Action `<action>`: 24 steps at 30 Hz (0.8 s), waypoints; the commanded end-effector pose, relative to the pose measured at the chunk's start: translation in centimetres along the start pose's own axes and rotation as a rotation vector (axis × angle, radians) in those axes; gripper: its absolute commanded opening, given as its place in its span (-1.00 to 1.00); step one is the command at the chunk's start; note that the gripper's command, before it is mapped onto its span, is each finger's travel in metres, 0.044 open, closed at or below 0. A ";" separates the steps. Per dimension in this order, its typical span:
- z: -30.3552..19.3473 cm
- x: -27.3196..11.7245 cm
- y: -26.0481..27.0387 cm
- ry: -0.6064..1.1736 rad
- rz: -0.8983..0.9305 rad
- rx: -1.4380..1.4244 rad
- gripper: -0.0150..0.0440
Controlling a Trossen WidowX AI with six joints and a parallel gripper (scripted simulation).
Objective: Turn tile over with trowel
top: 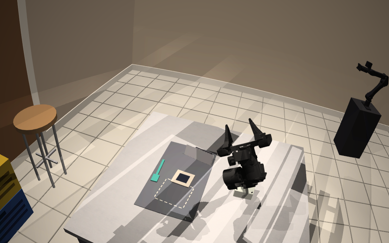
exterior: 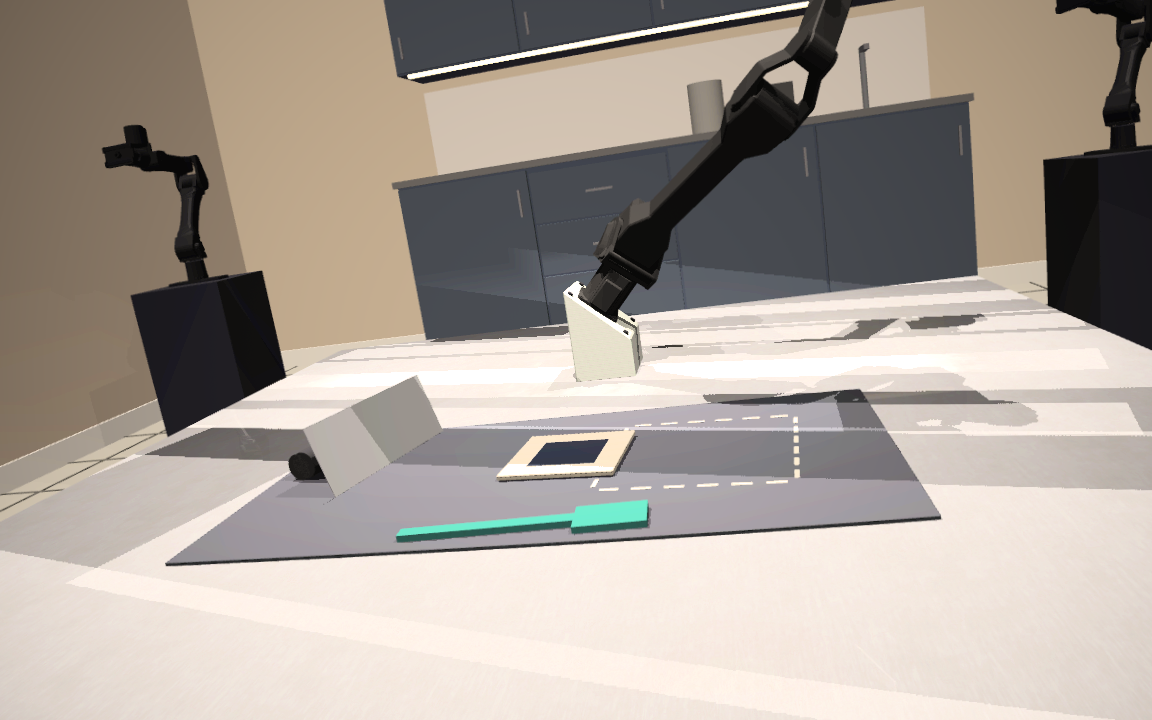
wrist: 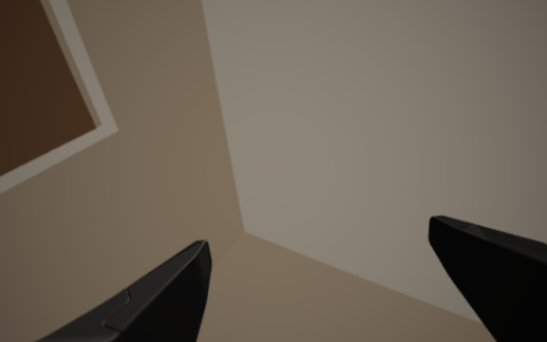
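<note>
The cream tile (top: 174, 179) (exterior: 516, 470) lies flat on the grey mat (top: 143, 200) (exterior: 884, 501), its dark square mark facing up. It overlaps one end of the dashed outline (top: 154, 197) (exterior: 797, 461), mostly outside it. The teal trowel (top: 155, 177) (exterior: 610, 515) lies flat on the mat beside the tile, not touching it; its handle points away from the outline's end. My gripper (top: 238, 122) (wrist: 319, 240) is open and empty, raised high and away from tile and trowel. Its fingers are outside the exterior view.
A grey slanted block (top: 199, 154) (exterior: 374, 434) stands at the mat's end beyond the tile, with a black round part (exterior: 302, 465) behind it. My arm's pale base (exterior: 602, 349) stands beside the mat. A stool (top: 35, 117) and a black pedestal (top: 357, 130) stand off the table.
</note>
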State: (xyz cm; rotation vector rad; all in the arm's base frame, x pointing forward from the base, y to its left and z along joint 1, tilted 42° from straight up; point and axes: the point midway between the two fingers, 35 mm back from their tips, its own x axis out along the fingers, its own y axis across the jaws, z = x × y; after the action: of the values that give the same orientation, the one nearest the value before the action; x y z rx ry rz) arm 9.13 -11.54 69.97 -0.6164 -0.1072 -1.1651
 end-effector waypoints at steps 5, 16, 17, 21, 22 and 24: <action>0.3 -0.2 -0.1 -0.035 0.025 0.016 0.42; 0.6 -0.7 -1.8 -0.129 0.071 0.046 -0.15; 0.6 -0.8 -2.1 -0.135 0.070 0.048 -0.15; 0.2 -0.8 -3.4 -0.153 0.068 0.060 -0.15; 0.1 -0.7 -3.9 -0.157 0.067 0.065 -0.15; -0.4 -0.7 -4.9 -0.167 0.064 0.078 -0.15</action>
State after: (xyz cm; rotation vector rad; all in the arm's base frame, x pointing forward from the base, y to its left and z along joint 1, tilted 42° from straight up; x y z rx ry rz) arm 5.94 -11.63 71.22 -0.6520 -0.2453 -1.0415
